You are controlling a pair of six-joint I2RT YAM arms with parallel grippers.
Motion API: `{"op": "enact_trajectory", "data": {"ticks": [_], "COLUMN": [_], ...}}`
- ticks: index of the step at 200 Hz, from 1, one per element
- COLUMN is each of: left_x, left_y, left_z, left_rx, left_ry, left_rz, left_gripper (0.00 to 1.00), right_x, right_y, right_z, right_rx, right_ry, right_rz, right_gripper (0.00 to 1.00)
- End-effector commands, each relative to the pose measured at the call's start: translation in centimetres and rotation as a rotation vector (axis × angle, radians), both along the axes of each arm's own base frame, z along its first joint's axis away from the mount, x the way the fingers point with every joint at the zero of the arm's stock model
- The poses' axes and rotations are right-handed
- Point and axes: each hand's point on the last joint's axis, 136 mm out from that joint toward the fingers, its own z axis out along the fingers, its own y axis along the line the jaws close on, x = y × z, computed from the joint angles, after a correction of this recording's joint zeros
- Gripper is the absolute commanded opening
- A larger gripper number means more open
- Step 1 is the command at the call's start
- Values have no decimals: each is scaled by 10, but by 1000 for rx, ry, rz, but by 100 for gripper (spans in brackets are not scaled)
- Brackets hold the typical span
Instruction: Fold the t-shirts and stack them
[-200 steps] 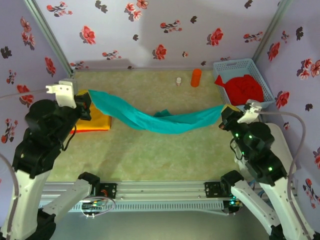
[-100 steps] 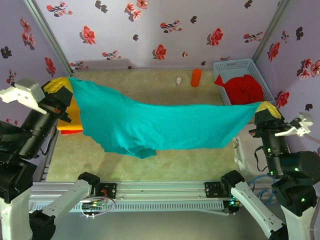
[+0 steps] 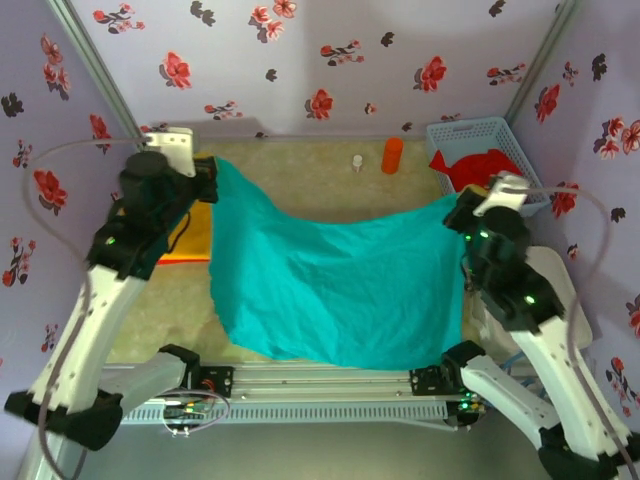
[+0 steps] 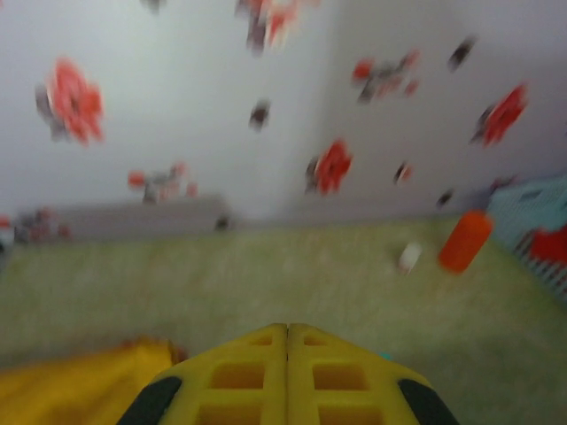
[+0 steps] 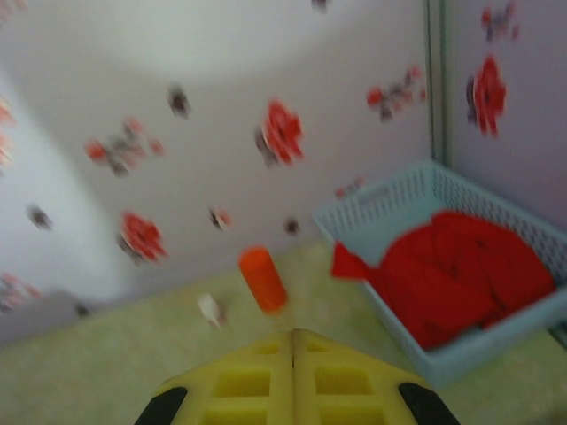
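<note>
I have the left gripper (image 4: pixel 286 338) and right gripper (image 5: pixel 292 341) pinching the teal shirt (image 3: pixel 340 280), which overlaps the yellow shirt (image 3: pixel 183 245). An orange cylinder (image 3: pixel 392 155) stands behind. The basket (image 3: pixel 470 128) holds red shirts (image 3: pixel 485 172).

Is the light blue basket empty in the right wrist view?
No, a bunched red cloth lies inside the light blue basket.

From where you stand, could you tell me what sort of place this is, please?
Probably a robot test booth, not a home: flower-papered walls enclose a green tabletop, a teal t-shirt hangs over it, and a blue basket holds red shirts.
</note>
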Motion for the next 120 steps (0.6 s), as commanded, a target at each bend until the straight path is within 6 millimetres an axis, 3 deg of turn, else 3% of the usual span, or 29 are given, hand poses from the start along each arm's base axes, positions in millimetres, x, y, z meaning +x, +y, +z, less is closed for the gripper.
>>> {"op": "enact_trajectory", "data": {"ticks": [1, 20, 46, 66, 120], "left_x": [22, 40, 66, 89, 153], "left_y": [7, 8, 13, 16, 13], "left_z": [-33, -77, -110, -120, -120], "left_rx": [-47, -38, -55, -78, -75], "left_ry": [64, 141, 199, 215, 183], "left_rz": [89, 117, 139, 142, 145], "left_gripper": [0, 0, 0, 0, 0], "right_x": [20, 43, 71, 92, 155], "right_y": [-3, 5, 5, 2, -7], "right_z": [-44, -79, -105, -118, -139], "right_rx": [4, 30, 64, 65, 31], "right_ry": [70, 98, 133, 165, 228], "right_rz": [-86, -91, -131, -160, -220], "right_gripper": [0, 0, 0, 0, 0]}}
